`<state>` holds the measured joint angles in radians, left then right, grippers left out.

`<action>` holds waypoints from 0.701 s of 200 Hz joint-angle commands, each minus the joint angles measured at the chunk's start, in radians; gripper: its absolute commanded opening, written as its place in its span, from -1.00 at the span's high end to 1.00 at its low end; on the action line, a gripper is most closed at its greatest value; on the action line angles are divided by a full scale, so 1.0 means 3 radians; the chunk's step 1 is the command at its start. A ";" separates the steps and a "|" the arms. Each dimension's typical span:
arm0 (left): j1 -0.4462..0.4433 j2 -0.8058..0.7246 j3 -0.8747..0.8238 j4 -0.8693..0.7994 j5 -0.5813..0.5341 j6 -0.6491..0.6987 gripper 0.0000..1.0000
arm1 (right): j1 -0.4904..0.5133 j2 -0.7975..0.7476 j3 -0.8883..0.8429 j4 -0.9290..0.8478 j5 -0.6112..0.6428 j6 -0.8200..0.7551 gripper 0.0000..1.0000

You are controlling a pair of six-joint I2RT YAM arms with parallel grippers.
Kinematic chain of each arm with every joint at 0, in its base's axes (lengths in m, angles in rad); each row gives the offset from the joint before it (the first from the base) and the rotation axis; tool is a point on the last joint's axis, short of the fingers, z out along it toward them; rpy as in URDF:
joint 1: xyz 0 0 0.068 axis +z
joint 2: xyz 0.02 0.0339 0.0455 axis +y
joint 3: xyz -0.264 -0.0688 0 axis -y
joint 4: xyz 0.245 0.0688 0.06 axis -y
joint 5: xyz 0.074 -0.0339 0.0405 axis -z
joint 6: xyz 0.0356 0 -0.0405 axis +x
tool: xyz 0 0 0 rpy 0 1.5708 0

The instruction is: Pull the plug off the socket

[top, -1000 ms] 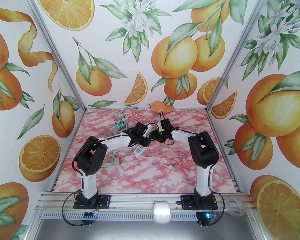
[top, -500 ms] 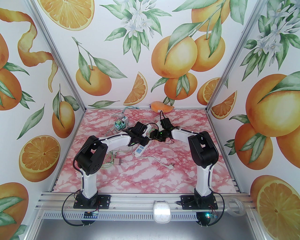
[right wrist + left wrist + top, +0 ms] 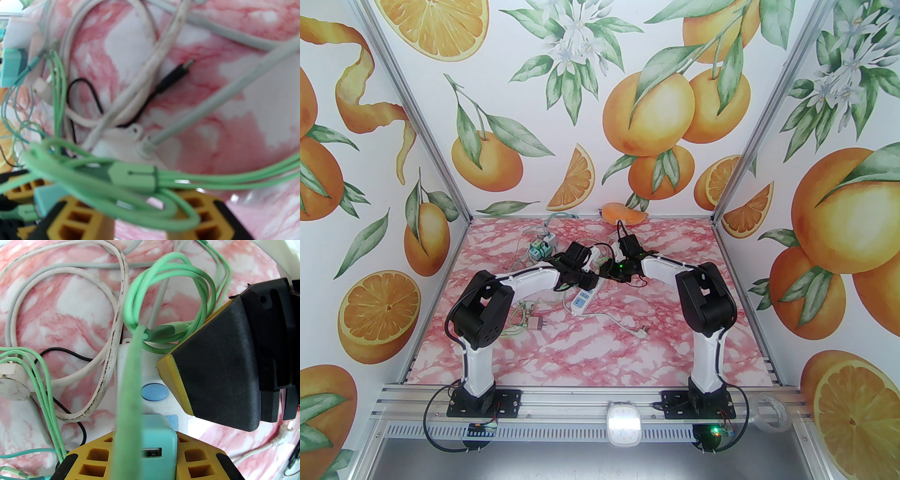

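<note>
A white socket strip (image 3: 581, 300) with a blue button lies mid-table among tangled cables. Plugged into the strip (image 3: 152, 378) is a teal USB plug (image 3: 161, 439), upright, with a green cable (image 3: 131, 385) running from it. My left gripper (image 3: 150, 451) is shut on the plug, a yellow finger on each side of it. One black-padded finger (image 3: 211, 380) of my right gripper presses on the strip's right edge. My right gripper (image 3: 136, 220) straddles the strip's cord end (image 3: 124, 140), its fingers apart. Both grippers (image 3: 583, 280) (image 3: 607, 272) meet over the strip.
A second strip with teal chargers (image 3: 541, 248) sits at the back left. A pink adapter (image 3: 533, 323) and the strip's white wall plug (image 3: 640, 333) lie nearer. A loose black USB lead (image 3: 173, 75), white cords and an orange toy (image 3: 623, 213) lie behind.
My left gripper has narrowed onto the plug. Both wrists have shifted slightly toward the back, and the strip's near end has turned a little.
</note>
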<state>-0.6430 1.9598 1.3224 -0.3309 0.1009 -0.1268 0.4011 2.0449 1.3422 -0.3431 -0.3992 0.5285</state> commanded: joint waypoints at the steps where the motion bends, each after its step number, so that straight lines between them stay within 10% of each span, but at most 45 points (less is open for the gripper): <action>1: -0.0168 -0.0116 0.0148 0.0102 -0.0130 0.0208 0.58 | 0.0043 0.0332 -0.0069 -0.0462 0.0456 -0.0100 0.27; 69: -0.0332 -0.0162 0.0143 0.0040 -0.0691 0.0362 0.63 | 0.0064 0.0368 -0.0042 -0.0509 0.0512 -0.0090 0.28; 140: -0.0108 -0.0348 0.0253 -0.0118 -0.0296 0.0177 0.59 | 0.0064 0.0322 -0.0055 -0.0484 0.0543 -0.0073 0.28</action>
<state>-0.6800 1.9381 1.3411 -0.3637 -0.0120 -0.0711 0.4122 2.0514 1.3674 -0.3779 -0.3676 0.5247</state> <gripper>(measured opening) 0.296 0.360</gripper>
